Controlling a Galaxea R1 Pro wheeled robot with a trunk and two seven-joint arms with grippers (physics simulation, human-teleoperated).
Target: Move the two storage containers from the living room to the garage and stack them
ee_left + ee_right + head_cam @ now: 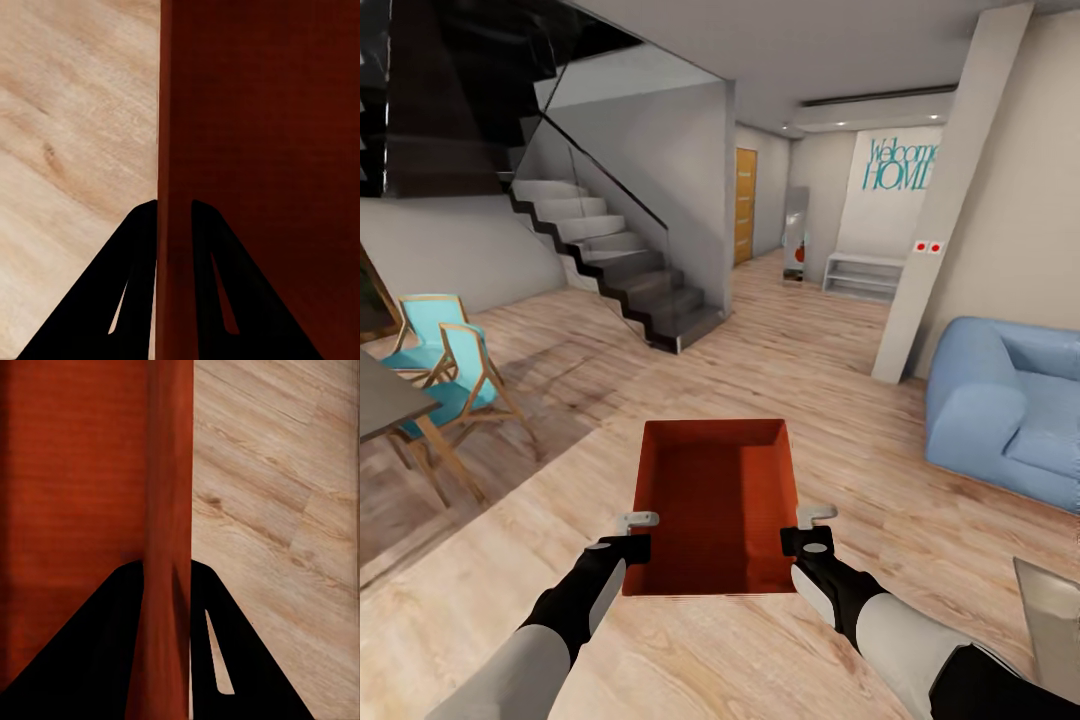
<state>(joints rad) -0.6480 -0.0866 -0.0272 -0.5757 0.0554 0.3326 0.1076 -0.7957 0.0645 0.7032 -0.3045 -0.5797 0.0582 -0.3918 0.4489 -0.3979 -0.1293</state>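
The orange-red rectangular thin-walled storage container [717,505] hung between the left pincer [637,534] and right pincer [807,528], each clamped on a side wall, so uneven arm motion could have twisted it loose.

I'm in a home's living area: wood floor [760,330], blue sofa [1005,410], staircase [610,260], turquoise chairs [445,365], "Welcome HOME" wall lettering [900,165].

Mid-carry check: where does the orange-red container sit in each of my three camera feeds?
Head view: storage container at lower centre, held between left claw and right claw.
Left wrist view: its side wall runs between the fingers.
Right wrist view: its wall sits between the fingers.
Shared landmark: light wood plank floor.
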